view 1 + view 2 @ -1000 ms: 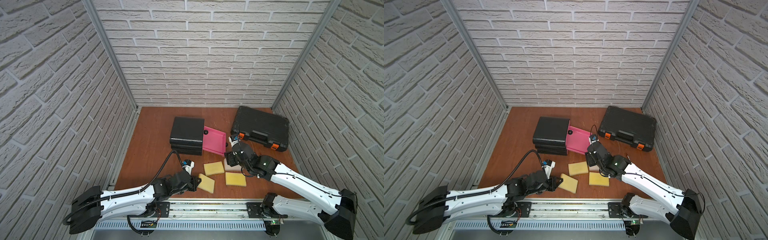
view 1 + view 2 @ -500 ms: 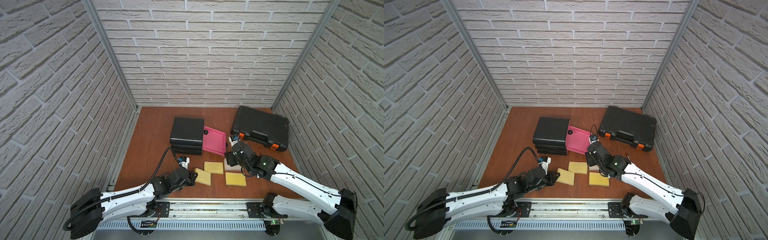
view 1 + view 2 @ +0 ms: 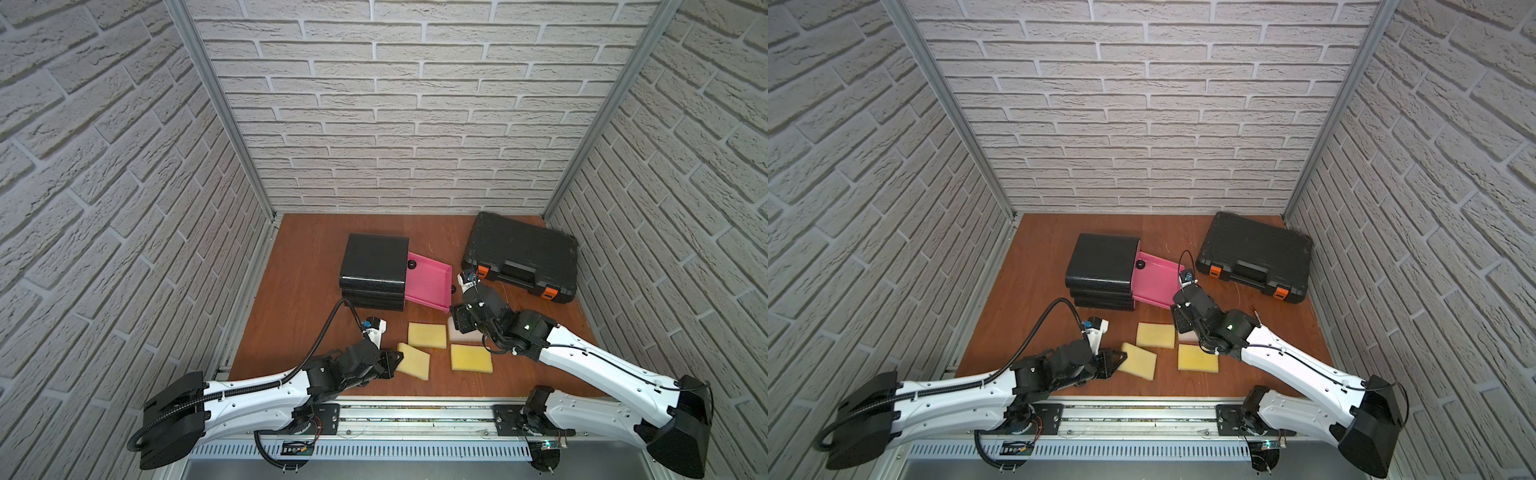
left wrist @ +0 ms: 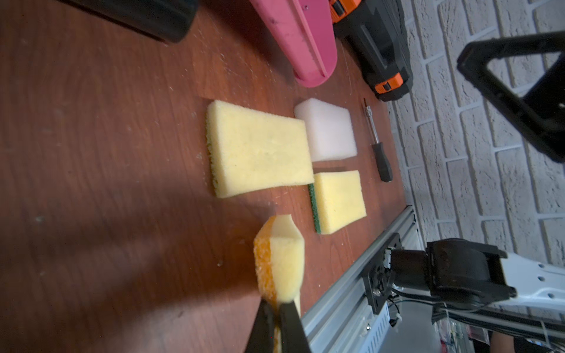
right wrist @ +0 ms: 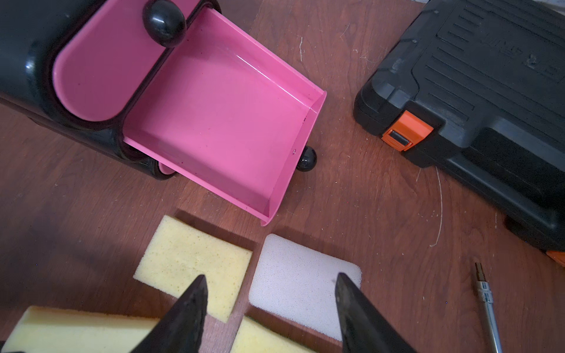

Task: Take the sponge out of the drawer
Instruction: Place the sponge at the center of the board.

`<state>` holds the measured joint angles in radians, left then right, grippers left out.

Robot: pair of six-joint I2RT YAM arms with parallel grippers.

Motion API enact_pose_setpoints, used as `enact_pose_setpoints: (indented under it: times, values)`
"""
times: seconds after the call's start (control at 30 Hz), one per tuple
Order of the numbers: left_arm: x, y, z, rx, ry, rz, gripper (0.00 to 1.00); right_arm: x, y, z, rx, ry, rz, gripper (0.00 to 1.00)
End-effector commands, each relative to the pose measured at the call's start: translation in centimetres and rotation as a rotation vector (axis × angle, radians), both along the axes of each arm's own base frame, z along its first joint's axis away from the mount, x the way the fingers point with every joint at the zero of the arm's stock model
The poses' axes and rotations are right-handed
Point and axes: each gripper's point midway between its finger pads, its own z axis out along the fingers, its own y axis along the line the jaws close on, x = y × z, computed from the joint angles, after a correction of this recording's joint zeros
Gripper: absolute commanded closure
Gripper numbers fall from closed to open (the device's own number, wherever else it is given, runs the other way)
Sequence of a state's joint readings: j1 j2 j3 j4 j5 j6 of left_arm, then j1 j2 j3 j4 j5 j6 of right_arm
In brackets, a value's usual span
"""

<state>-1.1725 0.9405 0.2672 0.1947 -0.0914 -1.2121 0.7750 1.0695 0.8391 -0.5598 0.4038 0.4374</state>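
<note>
Status: the pink drawer stands pulled out of the black cabinet, and its floor is bare in the right wrist view. Nothing is left inside.

Left end effector: jaws pinched together on one edge of the orange-backed sponge. In both top views this sponge is over the near side of the worktop, well clear of the drawer. It is held up off the wood.

Right end effector: jaws apart, gripping nothing, hovering over the white sponge just beside the drawer's front corner.

Two more yellow sponges lie flat between the arms (all four pieces are outside the drawer).

Judgement: removal looks done. Left to do is probably only releasing the held sponge and pulling the arms back
</note>
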Motion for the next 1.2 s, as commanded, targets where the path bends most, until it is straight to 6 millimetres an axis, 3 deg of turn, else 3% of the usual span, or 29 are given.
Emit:
enact_pose_setpoints:
  times: [0.0, 0.3, 0.7, 0.93, 1.17]
  values:
    - [0.7, -1.2, 0.5, -0.096, -0.022, 0.031, 1.00, 0.2, -0.2, 0.2, -0.003, -0.018, -0.011, 0.34]
    - [1.1, -2.3, -3.0, -0.095, 0.030, 0.093, 1.00, -0.1, -0.8, 0.5, -0.005, -0.039, -0.014, 0.34]
    - [0.8, -2.6, -4.8, -0.051, 0.069, 0.117, 1.00, -0.4, -1.2, 0.5, 0.000, -0.050, -0.020, 0.34]
    - [0.7, -3.2, -5.4, -0.064, 0.088, 0.113, 0.91, -0.5, -1.4, 0.5, 0.001, -0.051, -0.023, 0.34]
    - [0.4, -2.9, -5.4, -0.051, 0.076, 0.127, 0.71, -0.6, -1.5, 0.6, 0.006, -0.059, -0.025, 0.34]
